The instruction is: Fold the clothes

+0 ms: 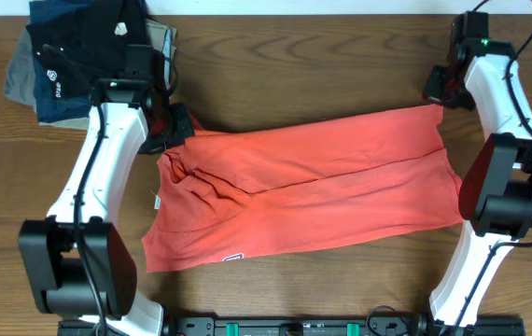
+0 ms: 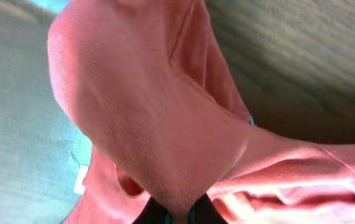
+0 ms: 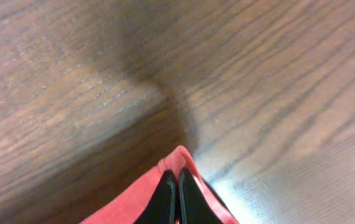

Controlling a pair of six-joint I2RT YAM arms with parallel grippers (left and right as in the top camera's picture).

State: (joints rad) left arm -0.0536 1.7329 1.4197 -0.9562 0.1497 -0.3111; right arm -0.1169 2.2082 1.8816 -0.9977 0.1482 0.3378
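T-shirt [image 1: 313, 187] lay mid-frame on counter [image 1: 294, 75], bunched toward left. Your left hand [image 1: 175, 126] was clenched on its upper-left edge, right hand [image 1: 439, 91] clenched on upper-right corner. You needed: lift both evenly, keep top edge taut, carry toward lower frame.

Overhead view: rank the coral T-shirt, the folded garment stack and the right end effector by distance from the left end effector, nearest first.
From the left end effector:
1. Coral T-shirt: gripped in it, at the shirt's far-left corner.
2. Folded garment stack: just beyond, farther left.
3. Right end effector: across the shirt, on its far-right corner.
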